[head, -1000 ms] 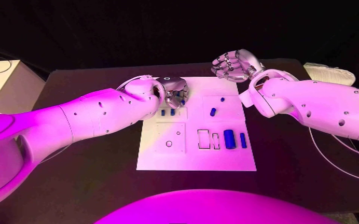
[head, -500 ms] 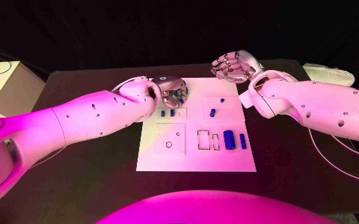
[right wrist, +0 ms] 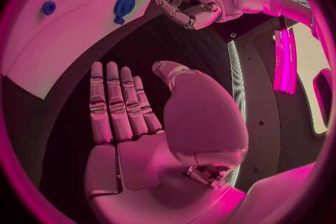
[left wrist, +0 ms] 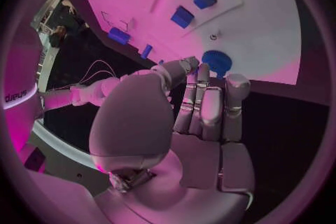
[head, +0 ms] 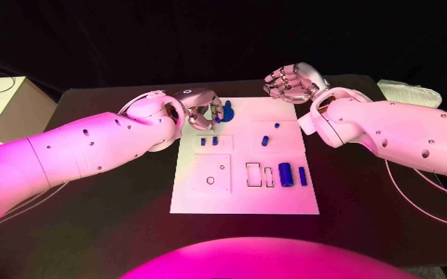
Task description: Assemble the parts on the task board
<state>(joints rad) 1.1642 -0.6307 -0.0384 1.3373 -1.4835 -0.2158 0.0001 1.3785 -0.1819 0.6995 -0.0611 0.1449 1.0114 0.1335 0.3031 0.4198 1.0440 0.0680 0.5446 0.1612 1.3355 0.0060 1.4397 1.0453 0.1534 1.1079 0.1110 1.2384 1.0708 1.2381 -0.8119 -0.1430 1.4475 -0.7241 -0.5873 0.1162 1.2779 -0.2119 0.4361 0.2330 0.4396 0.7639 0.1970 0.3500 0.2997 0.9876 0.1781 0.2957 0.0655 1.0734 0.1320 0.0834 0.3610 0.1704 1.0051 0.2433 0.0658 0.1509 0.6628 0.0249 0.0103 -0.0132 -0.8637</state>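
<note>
Left hand [head: 198,109] pulled back toward far-left corner of flat white task board [head: 244,192], uncovering blue keyhole-shaped part [head: 227,111] lying just beside fingertips; looks closed, small blue piece pinched in fingertips. Right hand [head: 291,82] unchanged off far edge, fingers spread, idle. Smooth small blue parts [head: 291,174] sit near rectangular recesses, unassembled.

task board [head: 244,192]: white, flat, mid-table | blue parts [head: 285,174]: several on it, one by its far-left corner

We see two bulky, smooth white arms dotted with small dark screw holes. Each ends in a silver segmented hand: left hand [head: 198,106], right hand [head: 291,82].
</note>
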